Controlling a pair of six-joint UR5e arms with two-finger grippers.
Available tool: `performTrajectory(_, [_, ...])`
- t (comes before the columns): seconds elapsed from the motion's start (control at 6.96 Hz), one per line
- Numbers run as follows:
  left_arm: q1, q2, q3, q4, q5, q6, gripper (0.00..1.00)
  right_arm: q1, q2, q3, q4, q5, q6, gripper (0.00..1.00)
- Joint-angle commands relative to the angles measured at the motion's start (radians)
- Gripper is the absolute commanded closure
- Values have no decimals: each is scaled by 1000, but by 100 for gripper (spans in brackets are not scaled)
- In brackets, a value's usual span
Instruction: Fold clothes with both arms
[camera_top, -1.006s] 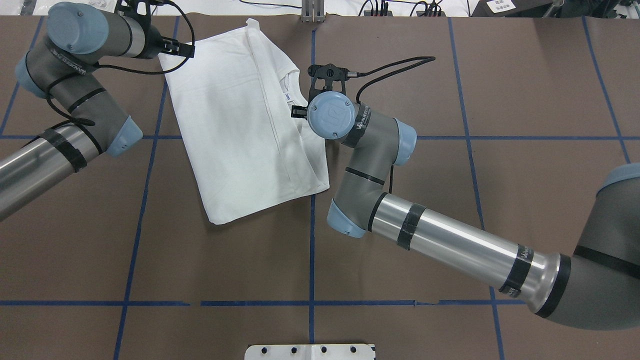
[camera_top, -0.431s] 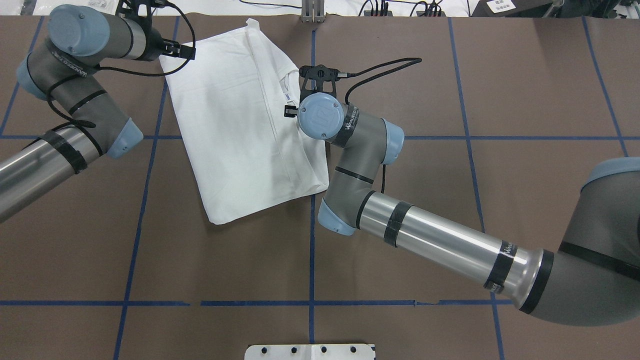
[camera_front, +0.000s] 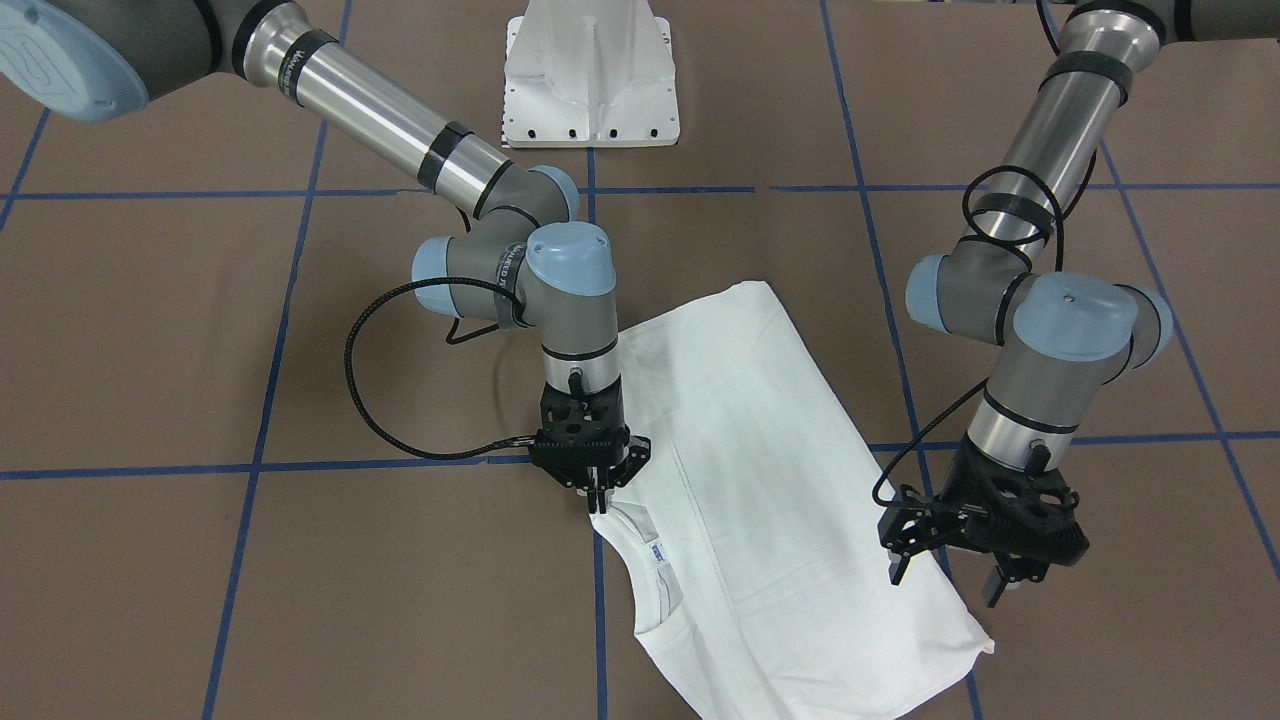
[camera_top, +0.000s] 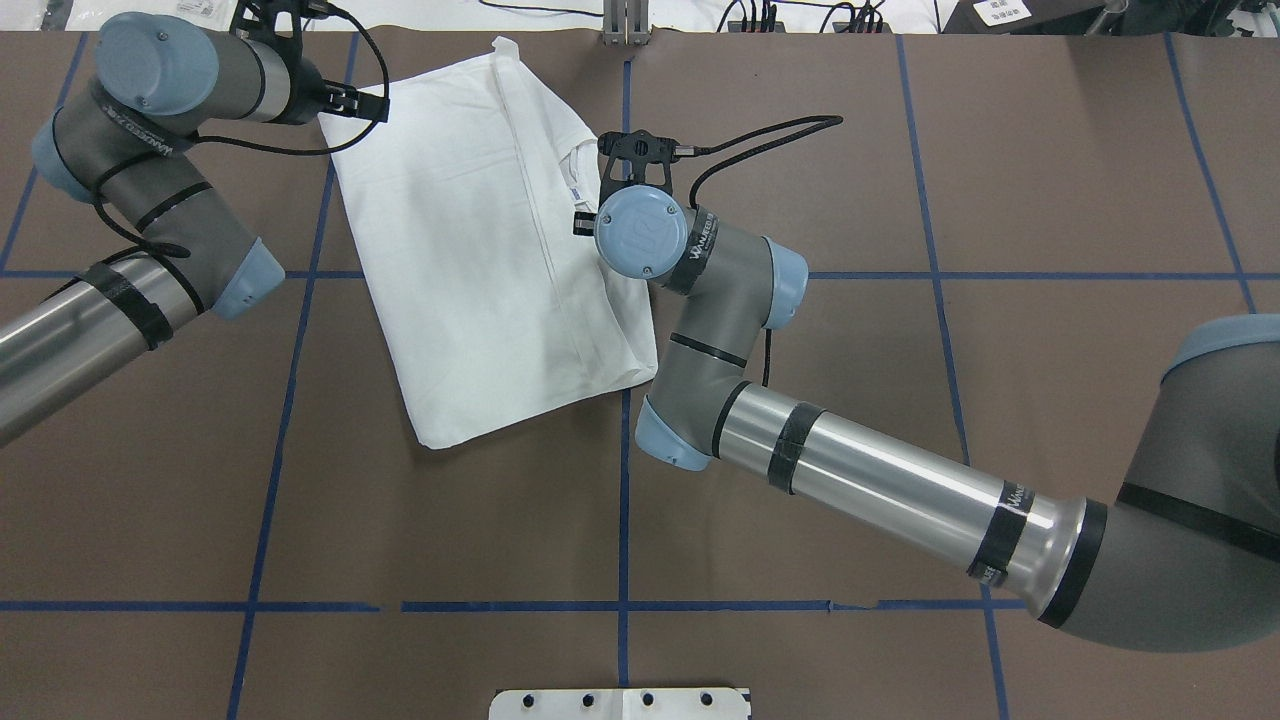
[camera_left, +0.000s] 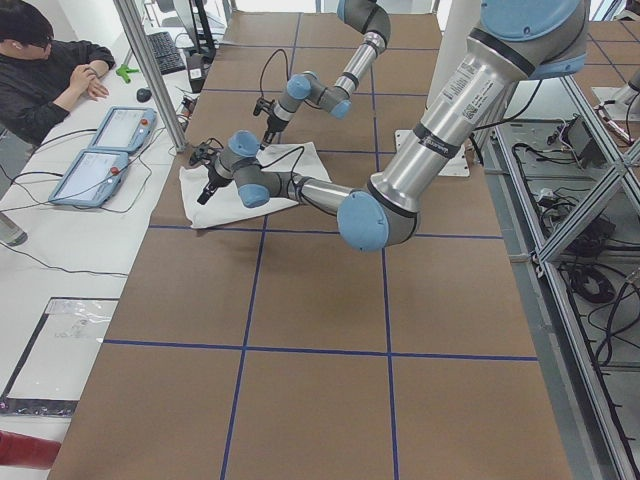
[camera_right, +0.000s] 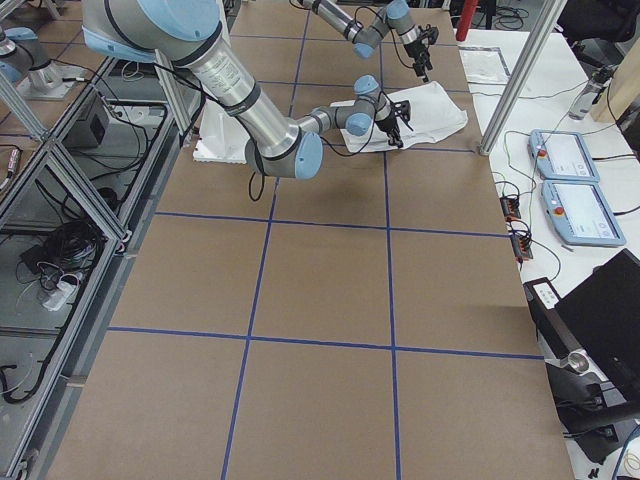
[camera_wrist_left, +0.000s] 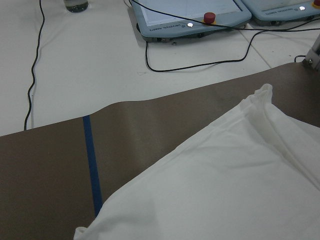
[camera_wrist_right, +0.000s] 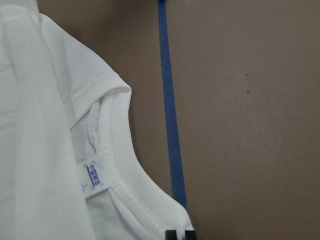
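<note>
The white T-shirt (camera_front: 760, 480) lies folded lengthwise on the brown table, slanted; it also shows in the overhead view (camera_top: 470, 250). Its ribbed collar (camera_wrist_right: 112, 165) and neck label (camera_wrist_right: 94, 180) face up. No text block shows. My right gripper (camera_front: 597, 497) points down at a slant with its fingertips pinched together on the shirt's edge beside the collar; the right wrist view shows the tips (camera_wrist_right: 179, 234) at that edge. My left gripper (camera_front: 945, 580) is open and hovers just above the shirt's far corner, which fills the lower right of the left wrist view (camera_wrist_left: 225, 190).
The white pedestal base (camera_front: 590, 75) stands at the robot's side of the table. Beyond the far table edge lie control pendants (camera_wrist_left: 195, 17) and cables. An operator (camera_left: 45, 70) sits there. Blue tape lines (camera_wrist_right: 169, 100) cross the table.
My right arm has moved left toward the collar, bringing its gripper onto the shirt's edge. The left arm has shifted only slightly. The shirt lies as before.
</note>
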Motion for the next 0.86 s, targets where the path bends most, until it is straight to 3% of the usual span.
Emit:
performTrajectory(0.0, [3,0,0,0,0,-8,0,1,-13,76,-50,7,3,100])
performTrajectory(0.29, [10,0,-5,0,0,-14,0,-41,-188,386,-208,1,10,100])
performTrajectory(0.58, [12,0,-5,0,0,-14,0,-119,-464,695,-211,-48,19,100])
performTrajectory(0.72, [12,2,-5,0,0,-14,0,-126,-546,774,-211,-50,17,100])
